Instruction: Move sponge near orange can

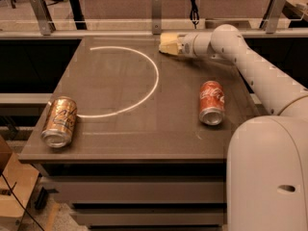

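Near left corner of the dark table (120, 148): orange can (59, 121) lying on its side. Right of it, a white arc (144, 90) curving across the tabletop. At the far edge, gripper (167, 43) low over the table, pointing left; grip impossible to tell, pale yellow sponge at its tip. Further right, red can (211, 101) on its side.

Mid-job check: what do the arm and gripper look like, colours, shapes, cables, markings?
The arm is smooth off-white, made of rounded tubular shells with a bulbous joint; no loose cables show. Its large rounded base housing carries one small dark slot. The gripper, at the table's far edge, sits on a short white cylindrical wrist, a pale yellow wedge of sponge at its tip.
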Available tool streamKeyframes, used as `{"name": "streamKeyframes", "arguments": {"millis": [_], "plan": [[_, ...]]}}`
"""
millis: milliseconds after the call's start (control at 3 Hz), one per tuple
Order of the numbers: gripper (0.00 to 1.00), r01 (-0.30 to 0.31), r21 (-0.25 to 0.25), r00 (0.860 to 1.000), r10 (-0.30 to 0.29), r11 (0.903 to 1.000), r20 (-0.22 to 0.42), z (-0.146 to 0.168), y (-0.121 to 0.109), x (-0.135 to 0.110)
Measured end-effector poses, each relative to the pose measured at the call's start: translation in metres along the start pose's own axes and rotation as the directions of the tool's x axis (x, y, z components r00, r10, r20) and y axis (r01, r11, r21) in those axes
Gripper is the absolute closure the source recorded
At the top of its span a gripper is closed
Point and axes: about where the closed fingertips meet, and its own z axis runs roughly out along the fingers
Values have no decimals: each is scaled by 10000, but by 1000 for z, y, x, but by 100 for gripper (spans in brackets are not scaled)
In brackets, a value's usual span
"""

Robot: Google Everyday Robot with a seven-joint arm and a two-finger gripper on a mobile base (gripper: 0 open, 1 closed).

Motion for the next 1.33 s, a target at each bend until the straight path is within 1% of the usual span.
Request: {"name": "streamKeyframes", "arguments": {"millis": [333,667,1000,1333], "plan": [[88,373,-272,9988,-364,9989,336,-15,10,-19],[100,1462,-1240,9851,-1329,9815,1090,-63,45,-69],[100,2875,-2312,9528,-2529,9295,1681,-122,95,-110],[100,3017,-2567,9499,-2666,9182,1630,-122,104,-109]]}}
